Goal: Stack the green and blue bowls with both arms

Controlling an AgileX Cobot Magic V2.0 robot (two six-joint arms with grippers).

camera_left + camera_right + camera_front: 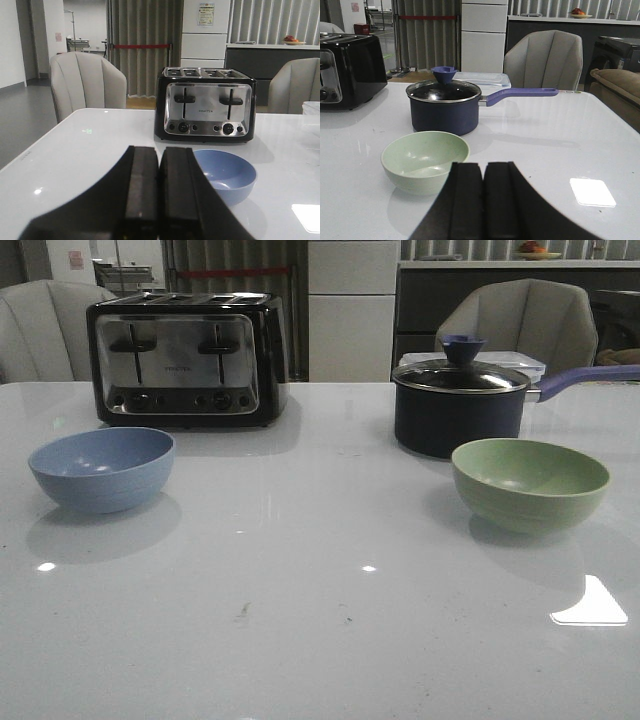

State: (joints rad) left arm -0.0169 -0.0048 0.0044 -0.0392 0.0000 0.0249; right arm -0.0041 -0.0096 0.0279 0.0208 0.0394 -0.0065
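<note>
Above the near edge of the white bench (320, 620), the left end effector (159, 200) has its two black fingers pressed together with nothing between them; its lower part is cut off by the frame. Just beyond it and a little to one side, the blue bowl (225, 175) sits upright, mouth up, part of its near rim hidden behind a finger. The right end effector (483, 205) is likewise closed and empty, its base cut off too, with the green bowl (425, 160) upright just ahead of it, a small part of its wall hidden by a finger. Neither end effector appears in the front view. There the blue bowl (101, 468) stands on the bench's left side and the green bowl (530, 483) on its right, well apart; being round, neither has a long axis. Behind the blue bowl stands a black and chrome toaster (187, 360). Behind the green bowl is a dark lidded saucepan (460, 405), its handle pointing right and cut off at the frame edge.
</note>
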